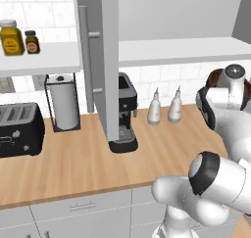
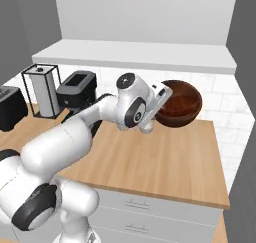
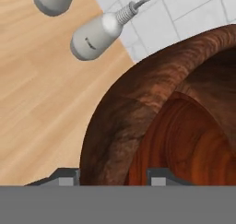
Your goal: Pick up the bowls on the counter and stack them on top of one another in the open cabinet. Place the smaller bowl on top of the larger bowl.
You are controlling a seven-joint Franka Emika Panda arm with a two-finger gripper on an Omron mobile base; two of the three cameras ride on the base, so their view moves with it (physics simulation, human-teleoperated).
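Here, in the left base view, the pincer sits hidden behind the white wrist, with the dark reddish-brown bowl [image 1: 214,78] peeking out beside it; two white bottles [image 1: 165,107] stand on the counter [image 1: 73,161] off to its left, and the grey cabinet door [image 1: 104,60] hangs further left, in front of a coffee machine [image 1: 126,112]. From the right base view, the pincer [image 2: 161,98] carries the bowl [image 2: 181,103] raised above the wood-grain counter [image 2: 165,162], just below the open cabinet's pale shelf [image 2: 135,54], the bowl's hollow tipped sideways. In the hand view, the finger tips [image 3: 159,178] straddle the bowl's rim [image 3: 115,135], one inside, one outside, closed onto it, with a bottle [image 3: 99,34] lying ahead.
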